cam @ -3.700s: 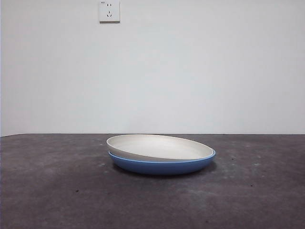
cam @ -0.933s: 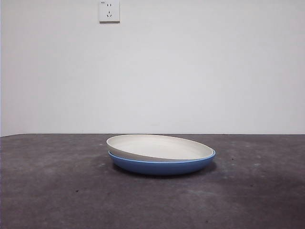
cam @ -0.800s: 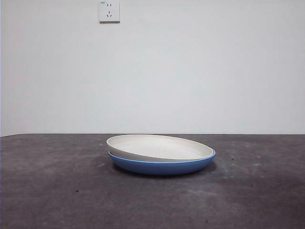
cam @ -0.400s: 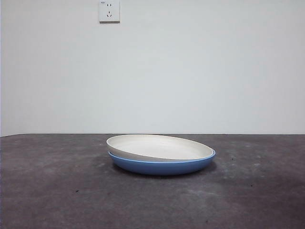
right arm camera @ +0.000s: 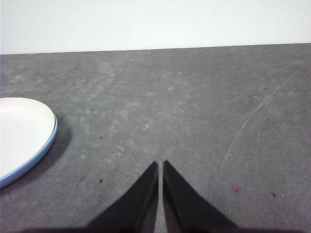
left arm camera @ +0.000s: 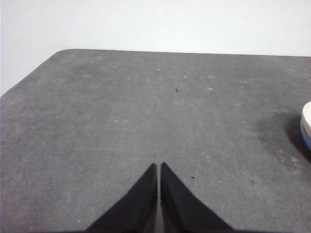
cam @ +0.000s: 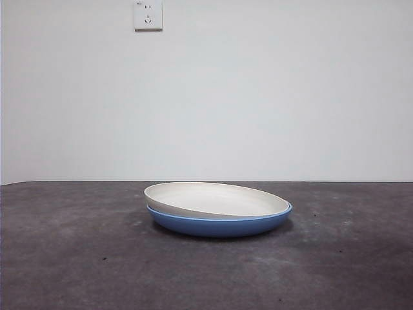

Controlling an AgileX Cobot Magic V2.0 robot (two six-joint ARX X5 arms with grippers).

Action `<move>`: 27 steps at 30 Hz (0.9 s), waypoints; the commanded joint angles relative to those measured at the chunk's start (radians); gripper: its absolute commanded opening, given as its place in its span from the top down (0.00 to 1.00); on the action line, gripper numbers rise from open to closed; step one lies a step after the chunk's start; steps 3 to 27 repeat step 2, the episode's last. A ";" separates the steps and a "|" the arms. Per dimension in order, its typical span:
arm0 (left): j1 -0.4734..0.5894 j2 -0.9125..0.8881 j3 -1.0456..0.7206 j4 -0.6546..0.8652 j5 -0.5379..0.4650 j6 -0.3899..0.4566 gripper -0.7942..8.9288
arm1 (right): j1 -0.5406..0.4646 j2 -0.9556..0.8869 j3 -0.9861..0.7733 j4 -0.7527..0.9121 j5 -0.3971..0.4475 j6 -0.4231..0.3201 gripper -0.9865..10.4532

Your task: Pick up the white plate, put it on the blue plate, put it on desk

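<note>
The white plate (cam: 213, 198) lies tilted inside the blue plate (cam: 219, 225) at the middle of the desk (cam: 77, 258). Its left edge rides higher than its right. The right wrist view shows the white plate (right arm camera: 22, 128) with the blue plate's rim (right arm camera: 36, 158) under it, off to one side. The left wrist view catches only the stack's edge: a sliver of white plate (left arm camera: 307, 112) over blue plate (left arm camera: 306, 136). My left gripper (left arm camera: 159, 167) is shut and empty above bare desk. My right gripper (right arm camera: 160, 165) is shut and empty, apart from the plates.
A white wall with a power socket (cam: 148, 15) stands behind the desk. The desk's rounded corner and side edge (left arm camera: 29, 73) show in the left wrist view.
</note>
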 commanded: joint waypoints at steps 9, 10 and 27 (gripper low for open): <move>0.003 -0.003 -0.020 -0.009 0.001 -0.003 0.91 | -0.002 -0.002 -0.005 0.006 0.000 0.011 0.91; 0.003 -0.003 -0.020 -0.009 0.001 -0.003 0.91 | -0.002 -0.002 -0.005 0.006 0.000 0.011 0.91; 0.003 -0.003 -0.020 -0.009 0.001 -0.003 0.91 | -0.002 -0.002 -0.005 0.006 0.000 0.011 0.91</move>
